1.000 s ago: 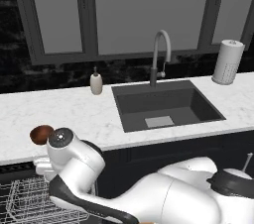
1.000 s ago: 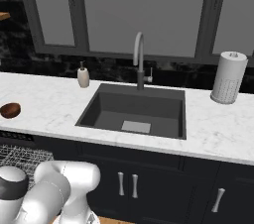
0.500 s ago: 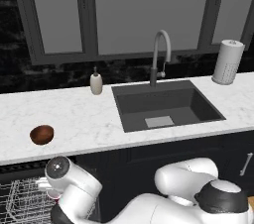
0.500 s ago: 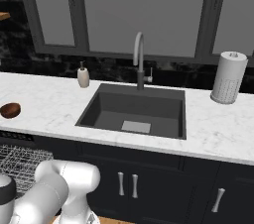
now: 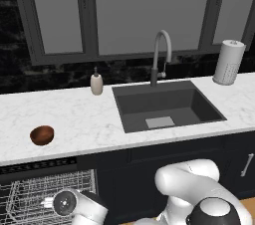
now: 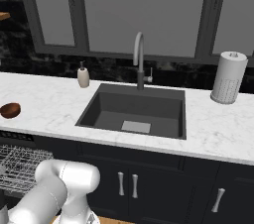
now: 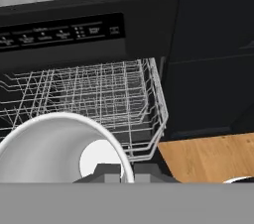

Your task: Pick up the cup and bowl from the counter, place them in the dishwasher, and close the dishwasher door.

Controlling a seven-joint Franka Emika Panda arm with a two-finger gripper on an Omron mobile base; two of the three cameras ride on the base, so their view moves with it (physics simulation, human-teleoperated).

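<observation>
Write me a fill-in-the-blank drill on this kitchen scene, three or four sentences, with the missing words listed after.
1. The bowl sits on the ____.
2. In the hand view the gripper holds the cup in front of the dishwasher, whose white wire ____ is pulled out.
3. The soap dispenser stands to the ____ of the sink in both base views.
4. The paper towel roll stands ____.

Missing words: counter; rack; left; upright
</observation>
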